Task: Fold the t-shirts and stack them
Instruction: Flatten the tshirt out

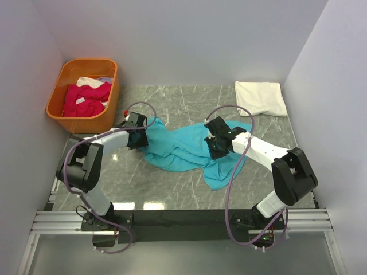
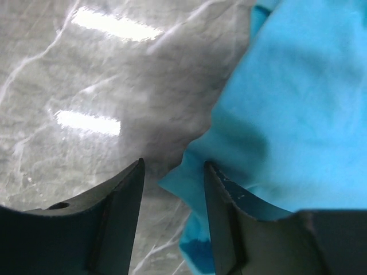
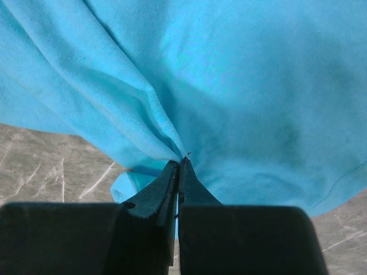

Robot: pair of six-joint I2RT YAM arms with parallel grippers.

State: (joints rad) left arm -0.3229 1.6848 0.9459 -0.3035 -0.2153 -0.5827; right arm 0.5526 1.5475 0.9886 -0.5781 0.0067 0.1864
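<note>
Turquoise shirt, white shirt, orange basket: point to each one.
turquoise t-shirt [image 1: 180, 150], top external view, middle of the crumpled cloth.
white t-shirt [image 1: 261, 97], top external view, centre of the cloth.
orange basket [image 1: 83, 123], top external view, its near wall.

Open table [image 1: 172, 192] near front; teal t-shirt [image 1: 178, 150] blocks centre, orange basket [image 1: 86, 121] seemingly crowds left corner.

You see bright, even overhead light. White glare streaks cross the marble tabletop [image 2: 109, 26] in the left wrist view, where the dark left gripper [image 2: 173, 166] blurs at close range. The turquoise t-shirt [image 3: 258, 86] looks soft, with shaded folds.
</note>
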